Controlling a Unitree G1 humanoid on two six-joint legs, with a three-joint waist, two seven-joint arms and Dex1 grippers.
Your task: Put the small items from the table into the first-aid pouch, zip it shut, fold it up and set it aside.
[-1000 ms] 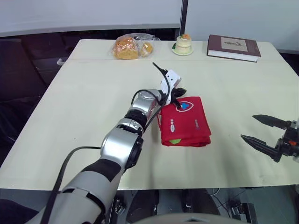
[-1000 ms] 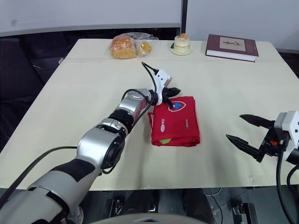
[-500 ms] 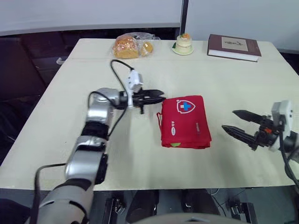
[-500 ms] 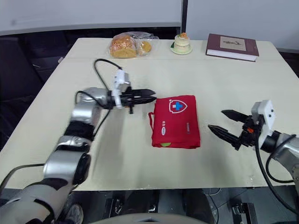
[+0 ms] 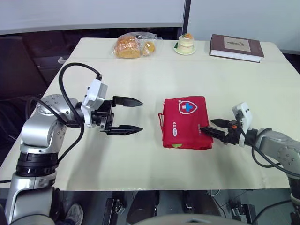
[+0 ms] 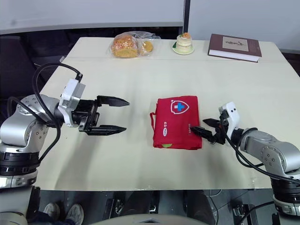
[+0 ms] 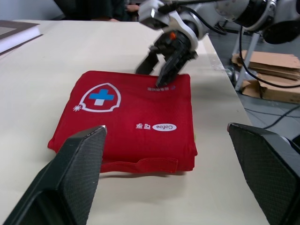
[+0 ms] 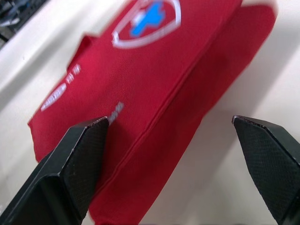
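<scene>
The red first-aid pouch point(image 5: 185, 122) lies folded flat on the cream table point(image 5: 140, 75), white shield with a blue cross facing up. My left gripper point(image 5: 139, 115) hovers open a short way to the pouch's left, fingers pointing at it and nothing between them. In the left wrist view the pouch point(image 7: 126, 117) lies ahead of the spread fingers. My right gripper point(image 5: 207, 125) is open at the pouch's right edge, one fingertip point(image 7: 161, 79) resting on the top fabric. The right wrist view has the pouch point(image 8: 154, 79) close between its fingers.
At the table's far edge lie a clear bag of bread point(image 5: 131, 46), a small cake on a plate point(image 5: 186, 43) and a brown book point(image 5: 236, 47). Dark chairs stand beyond the left side.
My left gripper has drawn back to the left from the pouch's top corner and opened wide. My right gripper has moved in from the right to the pouch's edge.
</scene>
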